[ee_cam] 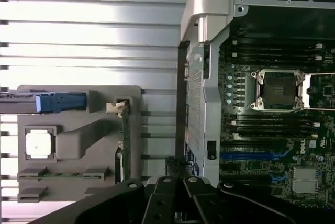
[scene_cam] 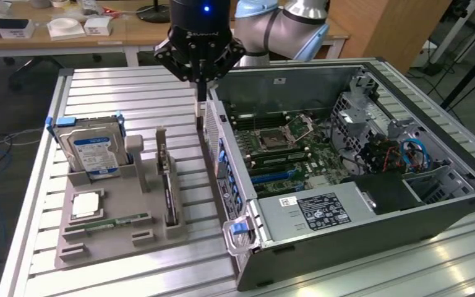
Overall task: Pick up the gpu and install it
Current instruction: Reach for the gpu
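Note:
The gpu point(scene_cam: 169, 185) stands on edge in a slot of the grey holder tray point(scene_cam: 97, 250), its silver bracket point(scene_cam: 161, 139) pointing up at the far end. It is a thin green card in the wrist view point(ee_cam: 125, 135). My gripper point(scene_cam: 200, 114) hangs above the table between the tray and the open computer case point(scene_cam: 246, 247), beyond the gpu's bracket end and close to the case wall. Its thin fingers are pressed together with nothing between them. The wrist view has the gripper point(ee_cam: 178, 167) beside the case wall, apart from the gpu.
In the tray are also a silver hard drive point(scene_cam: 96, 148) with a blue-white label, a processor point(scene_cam: 85, 204) and a memory stick point(scene_cam: 109, 221). The case lies open with motherboard point(scene_cam: 287, 145), blue card slots point(ee_cam: 251, 156) and power supply point(scene_cam: 320, 210).

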Robot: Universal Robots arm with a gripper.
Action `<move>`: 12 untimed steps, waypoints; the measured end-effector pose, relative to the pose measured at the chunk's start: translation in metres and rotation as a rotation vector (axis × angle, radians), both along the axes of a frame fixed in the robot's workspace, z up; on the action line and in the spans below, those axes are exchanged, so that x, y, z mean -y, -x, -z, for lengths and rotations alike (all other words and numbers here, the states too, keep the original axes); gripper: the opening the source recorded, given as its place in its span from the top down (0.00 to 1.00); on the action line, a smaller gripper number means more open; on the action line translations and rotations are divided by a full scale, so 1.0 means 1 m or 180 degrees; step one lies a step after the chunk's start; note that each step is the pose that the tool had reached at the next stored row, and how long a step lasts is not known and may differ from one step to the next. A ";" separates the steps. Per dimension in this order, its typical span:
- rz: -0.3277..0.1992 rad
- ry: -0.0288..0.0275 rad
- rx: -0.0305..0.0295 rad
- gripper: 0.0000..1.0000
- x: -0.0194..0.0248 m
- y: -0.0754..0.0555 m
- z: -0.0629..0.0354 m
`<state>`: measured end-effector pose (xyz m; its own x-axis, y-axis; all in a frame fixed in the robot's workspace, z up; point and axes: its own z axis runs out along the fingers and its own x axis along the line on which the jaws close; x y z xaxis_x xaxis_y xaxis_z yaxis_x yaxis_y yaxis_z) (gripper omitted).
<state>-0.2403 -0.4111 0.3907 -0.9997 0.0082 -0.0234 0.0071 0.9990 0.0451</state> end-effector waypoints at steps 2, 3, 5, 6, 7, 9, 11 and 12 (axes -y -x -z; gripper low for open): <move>-0.0010 0.0000 0.0000 0.89 0.0005 0.006 0.0001; -0.0015 0.0000 0.0000 0.89 0.0007 0.009 0.0002; -0.0022 0.0000 0.0000 0.89 0.0010 0.016 0.0004; -0.0025 0.0000 0.0000 0.89 0.0012 0.019 0.0005; -0.0028 0.0000 0.0000 0.89 0.0013 0.023 0.0006; -0.0032 0.0000 0.0000 0.89 0.0013 0.031 0.0008; -0.0037 0.0000 0.0000 0.89 0.0014 0.038 0.0010; -0.0038 0.0000 0.0000 0.89 0.0015 0.041 0.0010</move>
<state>-0.2818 -0.4126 0.3897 -0.9997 -0.0039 -0.0233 -0.0049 0.9990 0.0451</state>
